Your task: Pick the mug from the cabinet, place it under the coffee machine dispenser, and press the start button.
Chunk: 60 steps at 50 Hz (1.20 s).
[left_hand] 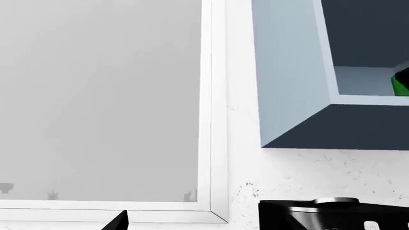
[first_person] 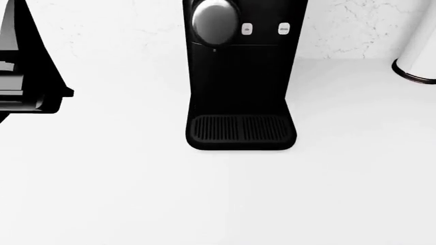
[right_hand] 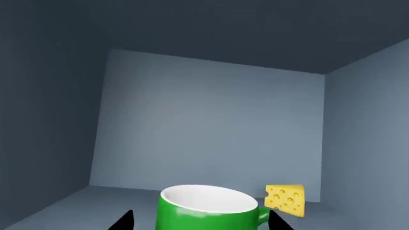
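Where the right wrist view begins, two dark fingertips [right_hand: 124,221] of the right gripper [right_hand: 201,224] poke into frame, one at either side of the mug [right_hand: 206,210]. Jaws spread wide, flanking the mug; contact cannot be told, nothing clamped. Mug upright, green outside, white inside, standing on the cabinet floor [right_hand: 64,206]. Just beyond it, at about 2 o'clock from the mug, a yellow cheese wedge [right_hand: 286,200] with holes. Behind both, the grey-blue back wall [right_hand: 211,129] of the cabinet.

Head view: white counter [first_person: 218,204] nearest. At 12 o'clock the black coffee machine [first_person: 238,81], its ribbed drip tray [first_person: 240,128] bare, facing the camera. Above the tray, the coffee machine dispenser [first_person: 215,21], a shiny oval dome; two small white buttons [first_person: 247,28] just at its 3 o'clock. White cylinder with dark base ring [first_person: 417,56] at far 2 o'clock. Dark arm part [first_person: 27,76] at 9 o'clock.

Left wrist view: two dark tips of the left gripper [left_hand: 118,223] at the frame edge; jaws open. Beyond, a white-framed pale panel [left_hand: 102,100], then the open cabinet [left_hand: 288,86], a green sliver inside.
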{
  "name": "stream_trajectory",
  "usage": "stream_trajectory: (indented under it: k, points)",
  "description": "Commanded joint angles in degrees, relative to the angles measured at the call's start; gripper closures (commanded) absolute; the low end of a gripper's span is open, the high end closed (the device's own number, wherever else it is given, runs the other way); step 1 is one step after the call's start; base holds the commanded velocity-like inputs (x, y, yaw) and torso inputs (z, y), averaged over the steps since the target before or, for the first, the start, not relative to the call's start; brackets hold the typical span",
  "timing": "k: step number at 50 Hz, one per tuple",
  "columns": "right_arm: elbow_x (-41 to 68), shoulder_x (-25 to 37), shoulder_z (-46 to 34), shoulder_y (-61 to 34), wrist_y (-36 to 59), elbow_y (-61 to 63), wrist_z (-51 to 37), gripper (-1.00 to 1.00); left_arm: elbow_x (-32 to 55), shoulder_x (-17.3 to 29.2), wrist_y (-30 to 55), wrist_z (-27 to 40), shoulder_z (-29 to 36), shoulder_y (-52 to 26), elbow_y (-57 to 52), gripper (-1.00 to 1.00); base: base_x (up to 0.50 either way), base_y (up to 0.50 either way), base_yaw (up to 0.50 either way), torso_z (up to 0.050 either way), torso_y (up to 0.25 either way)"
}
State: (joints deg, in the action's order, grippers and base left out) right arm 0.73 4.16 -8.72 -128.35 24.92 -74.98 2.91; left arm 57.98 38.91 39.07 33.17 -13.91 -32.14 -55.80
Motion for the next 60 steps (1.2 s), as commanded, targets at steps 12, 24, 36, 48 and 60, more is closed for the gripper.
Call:
stream_trajectory:
  k: [12, 24, 36, 48, 60]
  points:
    - [-0.01, 0.00, -0.03, 0.00, 0.00, -0.01, 0.00, 1.00, 0.66, 0.14, -2.57, -0.74, -0.84, 1.38, -0.65, -1.00, 0.00, 0.00, 0.00, 0.000, 0.000]
    - [-0.01, 0.00, -0.03, 0.00, 0.00, -0.01, 0.00, 1.00, 0.47, 0.57, -3.36, -0.76, -0.88, 1.88, -0.88, -1.00, 0.00, 0.00, 0.00, 0.000, 0.000]
    - [-0.01, 0.00, -0.03, 0.00, 0.00, -0.01, 0.00, 1.00, 1.12, 1.30, -3.43, -0.08, -0.16, 0.94, -1.22, -1.00, 0.00, 0.00, 0.00, 0.000, 0.000]
    - [-0.01, 0.00, -0.03, 0.00, 0.00, -0.01, 0.00, 1.00, 1.24, 1.83, -3.92, 0.45, 0.14, 1.16, -1.54, -1.00, 0.00, 0.00, 0.00, 0.000, 0.000]
    - [-0.01, 0.00, -0.03, 0.00, 0.00, -0.01, 0.00, 1.00, 0.70, 2.37, -4.66, 0.51, 0.46, 1.55, -1.67, -1.00, 0.00, 0.00, 0.00, 0.000, 0.000]
